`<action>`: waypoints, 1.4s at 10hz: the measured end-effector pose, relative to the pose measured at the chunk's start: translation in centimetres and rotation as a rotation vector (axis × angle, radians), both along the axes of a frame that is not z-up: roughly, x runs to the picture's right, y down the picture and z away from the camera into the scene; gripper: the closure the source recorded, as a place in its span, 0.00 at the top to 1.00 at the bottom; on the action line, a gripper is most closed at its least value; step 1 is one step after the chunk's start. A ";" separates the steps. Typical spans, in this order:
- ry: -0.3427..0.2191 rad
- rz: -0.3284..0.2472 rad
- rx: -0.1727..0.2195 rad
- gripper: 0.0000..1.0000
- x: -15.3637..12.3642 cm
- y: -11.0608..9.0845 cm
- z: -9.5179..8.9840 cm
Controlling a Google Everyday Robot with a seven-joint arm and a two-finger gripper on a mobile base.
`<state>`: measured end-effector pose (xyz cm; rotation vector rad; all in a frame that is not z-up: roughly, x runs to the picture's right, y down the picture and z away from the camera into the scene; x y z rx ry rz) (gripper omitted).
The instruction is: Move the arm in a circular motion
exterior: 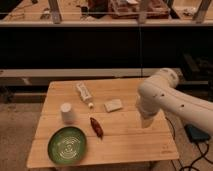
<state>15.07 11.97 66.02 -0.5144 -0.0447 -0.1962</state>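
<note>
Camera view: you look down on a light wooden desk (125, 147) in the lower middle of the frame, with dark shelving behind it. On the desk, a green plate (67, 144) sits at lower left, with a white cup (66, 113) just above it. A white tube (84, 93) lies on its side toward the back. A pale rectangular block (113, 105) lies near the centre, and a small red item (96, 127) lies between plate and block. A dark blue object (196, 134) rests on the floor at lower right.

The arm (172, 100), glossy white, enters from the right edge and rises leftward to a bulbous joint above the desk's right side. From there it bends straight down. Its gripper (146, 122), at the tapered tip, points at the desk's right part. The block is the nearest item, to its left and apart from it. You cannot tell whether the gripper is open or closed.
</note>
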 end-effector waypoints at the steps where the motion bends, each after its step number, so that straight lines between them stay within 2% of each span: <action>1: -0.025 -0.032 0.007 0.65 -2.6 0.1 -0.1; 2: -0.051 -0.066 0.019 0.65 -5.8 -0.1 -0.1; 4: -0.093 -0.113 0.034 0.65 -10.3 -0.8 0.4; 6: -0.112 -0.155 0.049 0.65 -12.9 -1.6 1.1; 7: -0.118 -0.160 0.057 0.65 -13.7 -2.4 1.7; 9: -0.127 -0.161 0.070 0.65 -15.3 -5.4 4.3; 11: -0.138 -0.149 0.074 0.59 -16.6 -8.5 6.9; 12: -0.131 -0.137 0.070 0.59 -16.3 -10.1 8.4; 14: -0.112 -0.108 0.060 0.59 -14.6 -11.6 10.1</action>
